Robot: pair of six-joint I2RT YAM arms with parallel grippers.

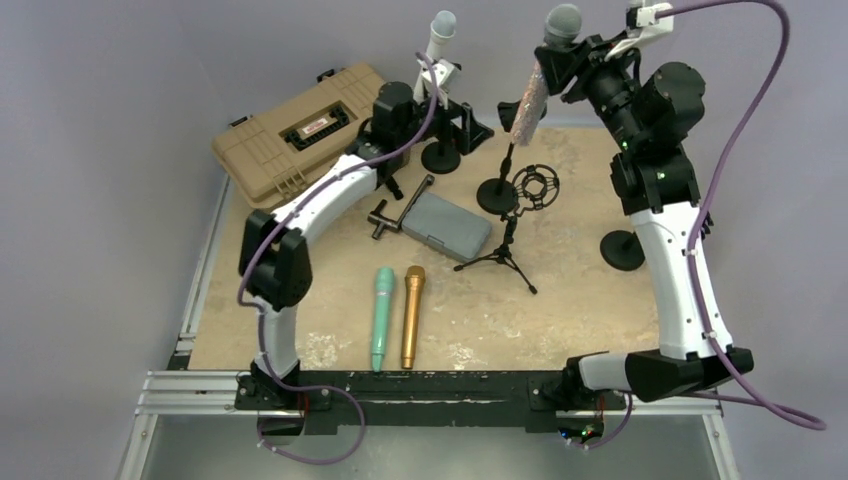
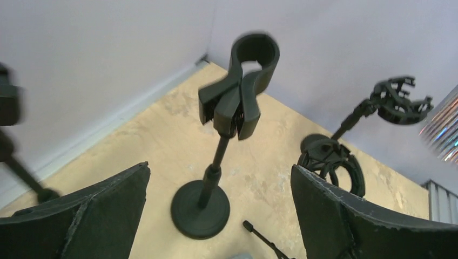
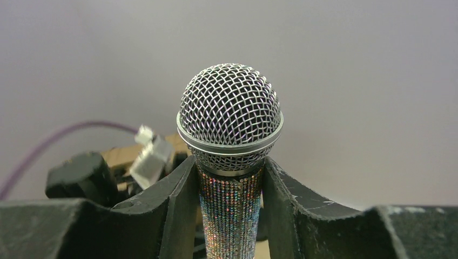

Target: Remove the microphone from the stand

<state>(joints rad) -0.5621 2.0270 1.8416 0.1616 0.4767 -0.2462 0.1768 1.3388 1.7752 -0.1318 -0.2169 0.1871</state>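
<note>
- My right wrist view cuts the mic [image 3: 230, 210] off at its bottom edge.
- The clip [image 2: 240, 89] is sharp in my left wrist view.
- A dark shape [image 2: 8, 108] at that view's left edge is blurred and unidentifiable.

Sparkly iridescent microphone [image 3: 230, 162], silver mesh

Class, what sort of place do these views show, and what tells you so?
Probably a robotics lab bench: a left arm and right arm bolted to a metal rail, a plain grey wall, and a green microphone, gold microphone and empty clip stand set out on the tabletop.
</note>
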